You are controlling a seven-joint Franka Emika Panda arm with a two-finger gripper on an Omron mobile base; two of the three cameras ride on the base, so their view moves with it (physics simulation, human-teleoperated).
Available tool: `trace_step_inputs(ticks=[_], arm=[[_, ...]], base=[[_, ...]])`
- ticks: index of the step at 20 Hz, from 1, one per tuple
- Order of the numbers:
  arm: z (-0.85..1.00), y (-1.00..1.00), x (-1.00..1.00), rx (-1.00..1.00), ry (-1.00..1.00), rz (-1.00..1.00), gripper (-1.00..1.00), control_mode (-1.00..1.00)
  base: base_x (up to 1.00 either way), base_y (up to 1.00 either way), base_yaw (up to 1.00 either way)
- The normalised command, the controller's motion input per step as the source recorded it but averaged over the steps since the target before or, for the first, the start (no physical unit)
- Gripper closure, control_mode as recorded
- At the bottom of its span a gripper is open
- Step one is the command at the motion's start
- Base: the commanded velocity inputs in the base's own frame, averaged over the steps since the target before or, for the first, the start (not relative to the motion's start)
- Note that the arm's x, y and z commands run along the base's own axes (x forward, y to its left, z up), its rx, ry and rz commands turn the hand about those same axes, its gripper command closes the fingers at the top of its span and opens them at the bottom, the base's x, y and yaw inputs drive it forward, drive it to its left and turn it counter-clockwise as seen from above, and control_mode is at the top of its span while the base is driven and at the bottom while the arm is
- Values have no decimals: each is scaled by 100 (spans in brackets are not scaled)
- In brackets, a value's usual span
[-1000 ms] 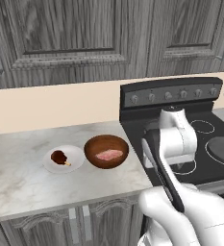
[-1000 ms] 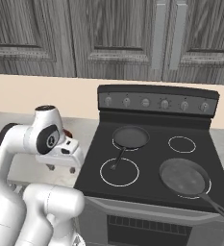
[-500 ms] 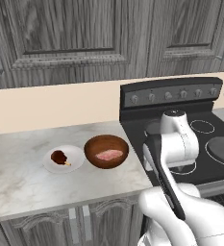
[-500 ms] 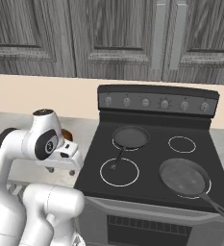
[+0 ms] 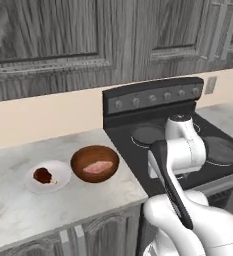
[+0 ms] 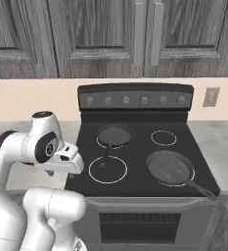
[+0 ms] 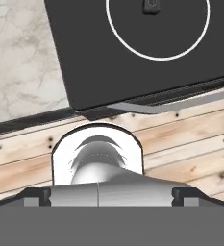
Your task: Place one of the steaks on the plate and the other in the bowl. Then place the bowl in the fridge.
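Claw (image 7: pixel 111 194): standing wide, holding nothing, hanging over stove edge (image 7: pixel 147 103) | bowl (image 5: pixel 94 163): sitting left of centre on counter (image 5: pixel 18 210), carrying pink steak (image 5: pixel 98 166), ready for fridge | plate (image 5: pixel 49 176): lying lower left beside bowl, bearing brown drumstick (image 5: pixel 43 175).

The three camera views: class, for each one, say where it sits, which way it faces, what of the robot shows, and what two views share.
Left base view: behind the arm's left, facing the counter, bowl and plate; arm at right.
Right base view: behind its right, facing the stove; arm at left.
Hand view: on the hand, facing down at the stove edge and floor; pincer tips at bottom.
Both base views share the stove.
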Motion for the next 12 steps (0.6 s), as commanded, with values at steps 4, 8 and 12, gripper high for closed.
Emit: trace_step_inputs(ticks=[4, 8, 12], arm=[[0, 0, 0, 0, 0, 0, -100, 100], [0, 0, 0, 0, 0, 0, -100, 100], [0, 0, 0, 0, 0, 0, -100, 100]], base=[[-35, -12, -65], [-33, -34, -71], [-9, -43, -77]])
